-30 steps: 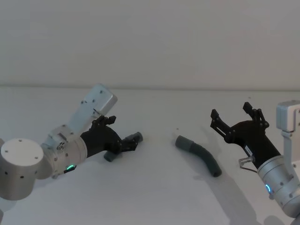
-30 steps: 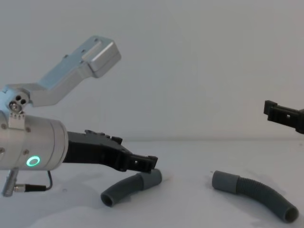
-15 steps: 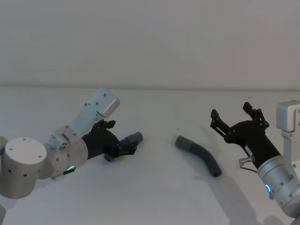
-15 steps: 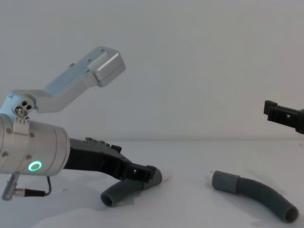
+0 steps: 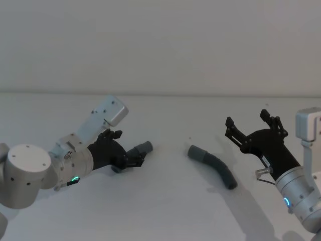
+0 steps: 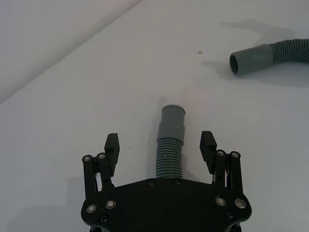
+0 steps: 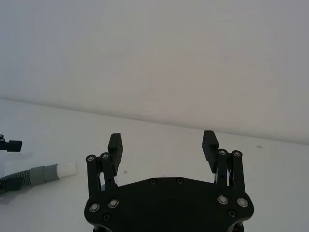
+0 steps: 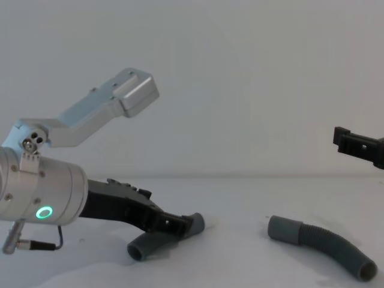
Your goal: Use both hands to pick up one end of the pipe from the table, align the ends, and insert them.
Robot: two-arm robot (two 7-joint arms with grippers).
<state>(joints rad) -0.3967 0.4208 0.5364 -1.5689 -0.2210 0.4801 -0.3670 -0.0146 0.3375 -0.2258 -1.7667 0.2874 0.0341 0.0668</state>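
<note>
White table (image 5: 165, 211), bare wall behind; left gripper (image 6: 160, 142) spread, straddling short hose piece (image 6: 169, 159) lengthwise on surface's left half, cuff (image 6: 173, 118) pointing ahead; right gripper (image 5: 247, 119) spread wide, raised, between longer piece (image 5: 218, 168) and right edge

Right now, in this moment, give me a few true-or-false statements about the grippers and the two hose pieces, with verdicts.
1. The left gripper is open, with its fingers on either side of the short hose piece. True.
2. The right gripper is shut on the longer hose piece. False: it is open and holds nothing, and that piece lies on the table.
3. The two pieces are joined. False: they lie apart.
4. The short piece's cuff sticks out past the left fingertips. True.
</note>
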